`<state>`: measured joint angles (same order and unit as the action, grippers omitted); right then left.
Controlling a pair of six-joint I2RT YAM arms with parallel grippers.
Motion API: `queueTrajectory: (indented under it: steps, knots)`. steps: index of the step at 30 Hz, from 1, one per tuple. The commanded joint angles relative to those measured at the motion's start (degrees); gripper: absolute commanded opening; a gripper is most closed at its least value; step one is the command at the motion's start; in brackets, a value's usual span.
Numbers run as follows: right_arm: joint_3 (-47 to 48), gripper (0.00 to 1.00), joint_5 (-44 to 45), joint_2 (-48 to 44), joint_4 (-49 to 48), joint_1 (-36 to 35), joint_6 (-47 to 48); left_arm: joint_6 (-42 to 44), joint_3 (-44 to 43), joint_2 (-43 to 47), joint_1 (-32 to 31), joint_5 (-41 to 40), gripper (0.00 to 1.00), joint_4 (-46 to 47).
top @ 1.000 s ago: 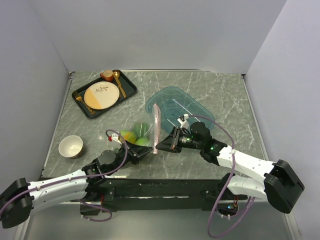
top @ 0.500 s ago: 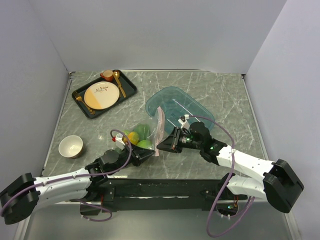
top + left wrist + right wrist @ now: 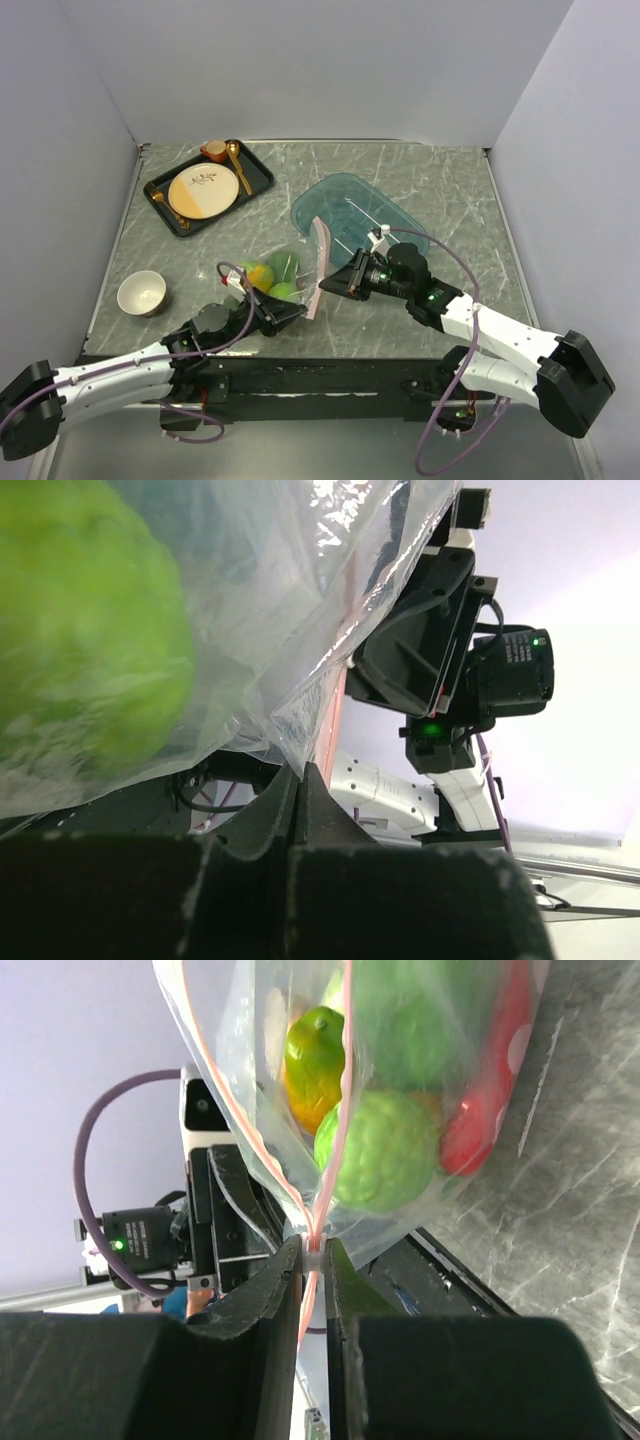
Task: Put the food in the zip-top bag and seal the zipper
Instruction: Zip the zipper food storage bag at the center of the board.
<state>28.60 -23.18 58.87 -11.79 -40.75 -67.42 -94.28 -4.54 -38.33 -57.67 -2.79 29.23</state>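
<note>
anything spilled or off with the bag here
Nothing spilled; the food sits inside the bag. One oddity: past where the right claw pinches it, the zipper splits into two strips, so that stretch is unsealed.

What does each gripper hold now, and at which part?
Both hold the zip-top bag. The left gripper pinches its clear plastic beside the zipper; the right gripper pinches the zipper strip itself.

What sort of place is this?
Likely a lab mock-up of a kitchen counter: plain pale walls boxing a grey marble-look tabletop, a black rectangular tray, toy fruit in a clear plastic bag.
</note>
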Motion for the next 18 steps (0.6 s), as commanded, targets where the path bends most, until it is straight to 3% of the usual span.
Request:
queueTrajectory:
  steps: [1,10,18]
  knots:
    - [2.51,0.03,4.28,-0.86,-2.01,2.61,1.59,-0.82,2.25,2.11,-0.51,4.10,0.01,-0.93]
    - [4.36,0.03,2.44,0.10,-1.30,5.94,3.34,-1.35,2.69,6.51,-0.51,2.96,0.01,-5.41]
    - [2.78,0.03,1.20,0.89,-2.89,6.30,2.81,-1.17,3.30,5.28,-0.51,3.40,0.01,-4.19]
